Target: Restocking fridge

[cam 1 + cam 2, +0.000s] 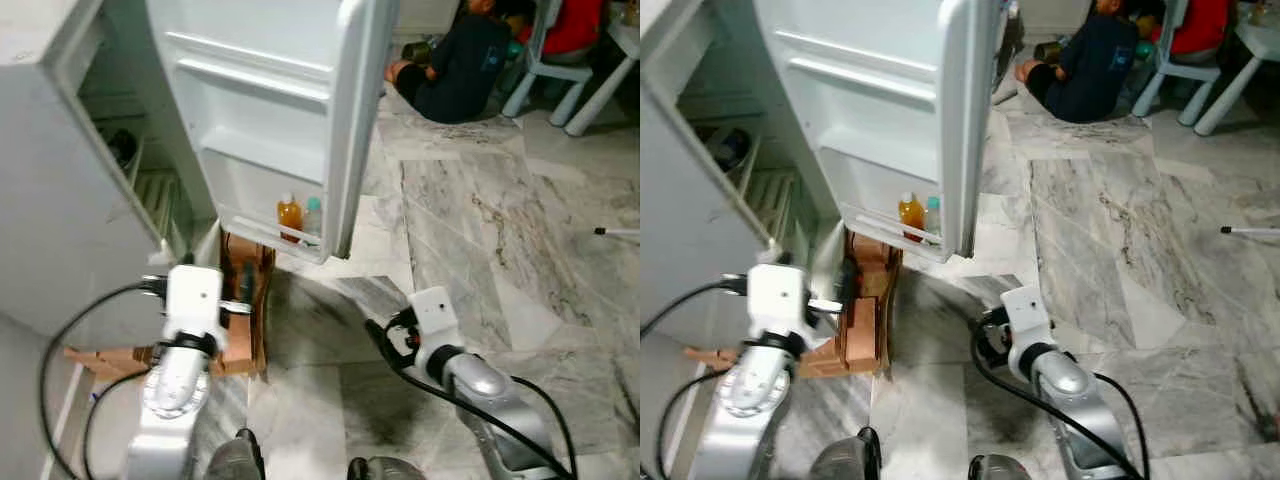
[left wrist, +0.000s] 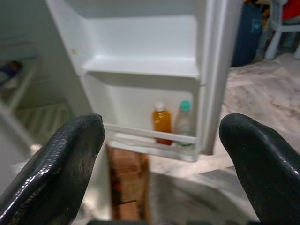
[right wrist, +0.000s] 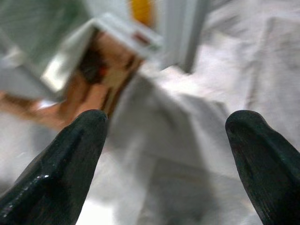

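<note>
The white fridge door stands open in front of me. Its lowest shelf holds an orange bottle and a clear bottle with a teal cap, side by side. A brown cardboard box sits on the floor just under the door. My left gripper is open and holds nothing; it points at the door shelf from beside the box. My right gripper is open too, held low over the marble floor to the right of the box.
The fridge body with its wire shelves is on my left. A person sits on the floor at the back, near a light plastic chair. Marble floor stretches to the right.
</note>
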Robot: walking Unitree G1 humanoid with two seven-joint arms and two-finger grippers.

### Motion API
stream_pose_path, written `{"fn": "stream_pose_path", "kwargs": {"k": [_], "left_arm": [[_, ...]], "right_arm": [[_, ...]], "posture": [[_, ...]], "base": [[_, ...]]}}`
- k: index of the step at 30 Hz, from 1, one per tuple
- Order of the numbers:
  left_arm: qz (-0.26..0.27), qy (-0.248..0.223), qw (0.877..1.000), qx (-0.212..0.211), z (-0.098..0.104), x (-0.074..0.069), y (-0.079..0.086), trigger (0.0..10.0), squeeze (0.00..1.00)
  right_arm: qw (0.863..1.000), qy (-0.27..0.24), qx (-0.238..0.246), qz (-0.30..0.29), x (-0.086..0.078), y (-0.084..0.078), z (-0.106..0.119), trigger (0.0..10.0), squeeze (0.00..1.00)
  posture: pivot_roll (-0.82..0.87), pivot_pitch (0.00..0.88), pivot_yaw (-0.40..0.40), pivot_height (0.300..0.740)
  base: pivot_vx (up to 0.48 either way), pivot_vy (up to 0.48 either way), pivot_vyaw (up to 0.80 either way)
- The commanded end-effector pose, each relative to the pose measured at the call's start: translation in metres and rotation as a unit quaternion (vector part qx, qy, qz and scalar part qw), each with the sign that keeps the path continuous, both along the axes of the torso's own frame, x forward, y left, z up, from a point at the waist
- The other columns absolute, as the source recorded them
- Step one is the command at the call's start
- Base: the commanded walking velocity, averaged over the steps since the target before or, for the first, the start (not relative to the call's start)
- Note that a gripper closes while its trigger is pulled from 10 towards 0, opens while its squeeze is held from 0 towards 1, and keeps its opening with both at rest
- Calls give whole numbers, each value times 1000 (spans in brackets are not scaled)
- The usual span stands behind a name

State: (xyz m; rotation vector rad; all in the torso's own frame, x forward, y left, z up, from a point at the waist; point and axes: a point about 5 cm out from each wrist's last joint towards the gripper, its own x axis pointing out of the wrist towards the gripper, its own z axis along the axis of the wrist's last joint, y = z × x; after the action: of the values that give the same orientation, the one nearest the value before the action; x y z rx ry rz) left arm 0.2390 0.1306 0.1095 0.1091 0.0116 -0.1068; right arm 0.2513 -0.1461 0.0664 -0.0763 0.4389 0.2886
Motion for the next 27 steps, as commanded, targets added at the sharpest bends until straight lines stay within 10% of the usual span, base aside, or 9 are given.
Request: {"fn": "stream_pose_path", "kwargs": {"k": [1,9,27], "left_arm": [[2,9,1000,11,-3,-2,5,10000,0],[1,17,1000,10,-5,6,3,10000,0],[-28,17,999,5,-5,22,-16,10000,0]], "right_arm": [[999,-29,8,-29,10,1,9,10000,0],[990,-93,20,-107,33,10,29,10000,0],[989,-145,36,0,31,32,31,10000,0]], "posture": [[20,136,-20,740],[4,132,-16,740],[-13,133,-36,740]], "base": [[352,-322,0],[403,-184,0],[465,0,0]]}}
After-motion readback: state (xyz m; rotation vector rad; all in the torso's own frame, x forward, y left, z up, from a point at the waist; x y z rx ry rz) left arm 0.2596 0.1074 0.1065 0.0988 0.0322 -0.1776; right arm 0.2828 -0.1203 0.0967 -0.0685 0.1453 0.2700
